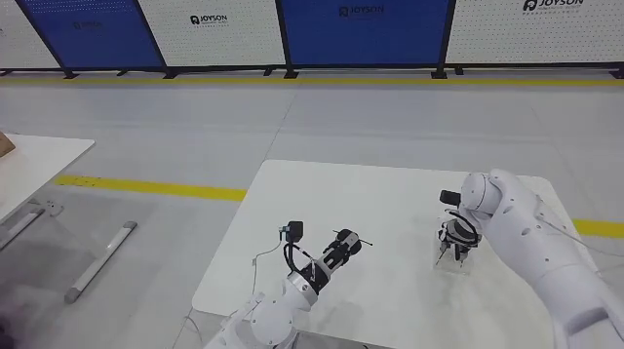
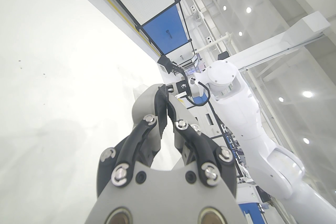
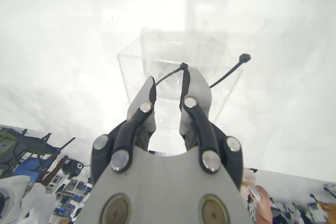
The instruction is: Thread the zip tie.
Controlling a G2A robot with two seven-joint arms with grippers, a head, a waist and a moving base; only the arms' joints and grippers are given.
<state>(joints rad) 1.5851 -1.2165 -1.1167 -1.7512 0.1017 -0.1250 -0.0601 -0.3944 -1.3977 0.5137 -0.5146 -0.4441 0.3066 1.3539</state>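
Closest in, the left gripper points sideways well above the white worktop with its fingers pressed together. From above, a thin black strip crosses just at those fingertips; I cannot tell whether it is pinched between them. Farther out and to the right, the right gripper points down into an open clear box standing on the worktop, its fingers a narrow gap apart. A black zip tie is in that box: its square head pokes up over one wall, and a second zip tie runs between the two fingers, touching one fingertip. Beyond the worktop a yellow floor line runs, and behind it stand blue and white panels.
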